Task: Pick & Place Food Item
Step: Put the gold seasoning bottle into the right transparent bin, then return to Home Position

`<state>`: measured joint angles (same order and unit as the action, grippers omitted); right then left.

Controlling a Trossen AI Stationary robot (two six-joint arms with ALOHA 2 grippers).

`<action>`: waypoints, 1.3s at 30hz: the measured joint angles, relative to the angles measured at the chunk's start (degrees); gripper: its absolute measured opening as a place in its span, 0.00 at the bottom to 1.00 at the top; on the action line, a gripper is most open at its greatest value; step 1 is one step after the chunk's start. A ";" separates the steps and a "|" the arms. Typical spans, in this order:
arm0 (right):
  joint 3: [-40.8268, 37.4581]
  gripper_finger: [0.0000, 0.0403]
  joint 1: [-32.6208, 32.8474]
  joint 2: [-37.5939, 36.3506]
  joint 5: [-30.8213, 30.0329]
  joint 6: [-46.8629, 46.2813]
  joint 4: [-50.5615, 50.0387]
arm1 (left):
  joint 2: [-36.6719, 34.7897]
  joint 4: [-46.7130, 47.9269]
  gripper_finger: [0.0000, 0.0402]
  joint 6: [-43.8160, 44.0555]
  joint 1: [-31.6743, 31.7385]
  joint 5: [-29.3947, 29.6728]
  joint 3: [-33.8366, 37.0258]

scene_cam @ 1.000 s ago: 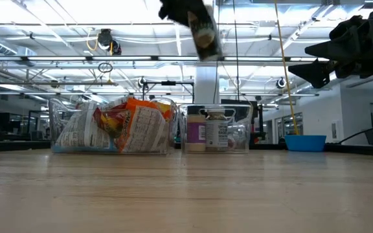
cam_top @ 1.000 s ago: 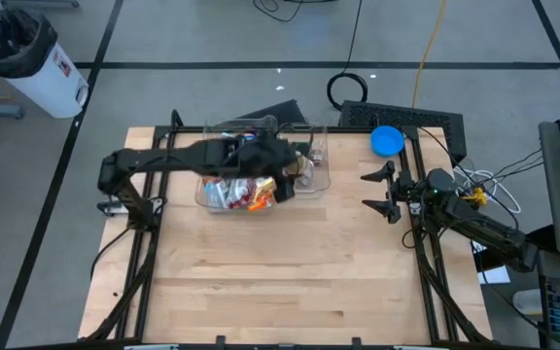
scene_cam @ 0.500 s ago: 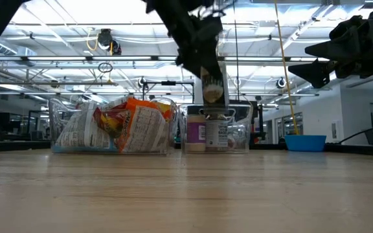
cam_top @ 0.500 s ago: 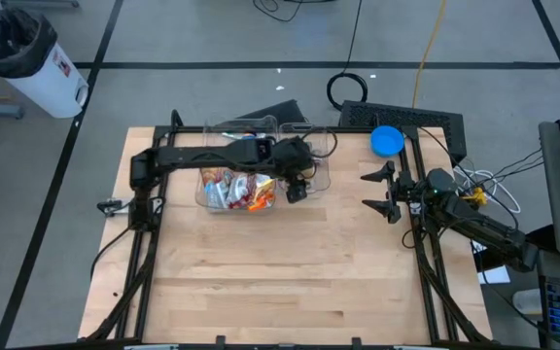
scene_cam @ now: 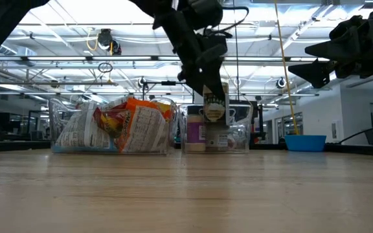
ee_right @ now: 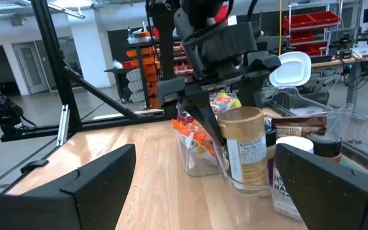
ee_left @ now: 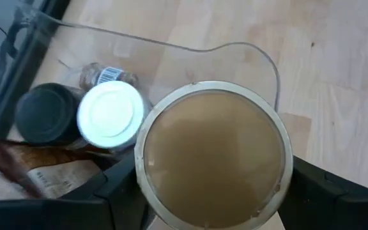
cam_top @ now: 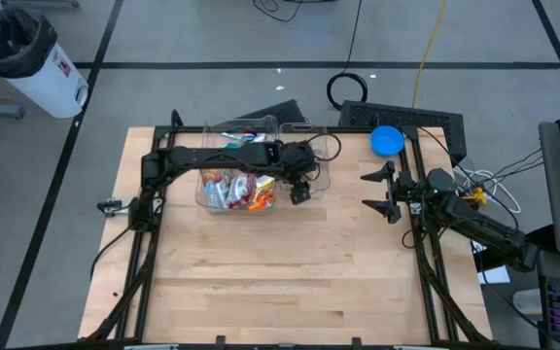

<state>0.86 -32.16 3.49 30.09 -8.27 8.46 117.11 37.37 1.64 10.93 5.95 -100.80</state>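
You are holding the jar (scene_cam: 214, 105) straight up with the left gripper (cam_top: 299, 175), right over the small clear bin (scene_cam: 241, 133) in the middle of the low view. Upright like this, it can probably go down neatly next to the other jars (scene_cam: 195, 129) already standing in there. In the left wrist view the jar's tan lid (ee_left: 213, 153) is filling the middle, with a white cap (ee_left: 110, 114) and a dark cap (ee_left: 46, 115) at the left.

The left fingers are standing wide and squeezing the jar from both sides, so the jar is hanging in the air and not resting yet. The snack bags (scene_cam: 120, 123) are sitting in the bigger bin (scene_cam: 60, 129) at the left.

Your right gripper (cam_top: 381, 192) is waiting at the right side of the high view, fingers spread wide and holding nothing.
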 joint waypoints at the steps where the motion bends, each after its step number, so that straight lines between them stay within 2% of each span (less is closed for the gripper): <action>1: 0.00 0.91 0.00 0.00 0.02 0.00 -0.12 | 0.45 -0.49 0.67 0.04 -0.01 -0.10 0.04; 7: 0.00 0.91 0.01 0.13 0.01 -0.02 0.16 | 2.61 -1.92 0.68 0.41 0.13 -0.17 0.16; 16: 0.00 0.91 0.01 0.90 0.02 0.00 0.09 | 4.56 -1.87 0.85 0.40 0.20 0.42 0.00; 23: 0.00 0.91 0.00 0.99 0.02 -0.01 -0.04 | 3.01 -2.52 0.85 0.34 0.18 0.44 0.17; 30: 0.00 0.91 0.00 1.00 0.01 0.00 -0.08 | -7.96 -1.11 0.85 -3.97 0.14 0.01 0.20; 35: 0.00 0.91 0.00 0.98 0.02 0.00 -0.10 | -19.88 3.47 0.85 -10.03 0.14 1.23 0.20; 39: 0.00 0.91 0.01 0.98 0.01 0.00 -0.09 | -30.28 7.13 0.85 -10.05 -0.07 2.08 0.15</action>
<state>0.86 -32.15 4.47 30.10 -8.28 8.37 86.83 44.50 -8.41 10.87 8.03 -100.65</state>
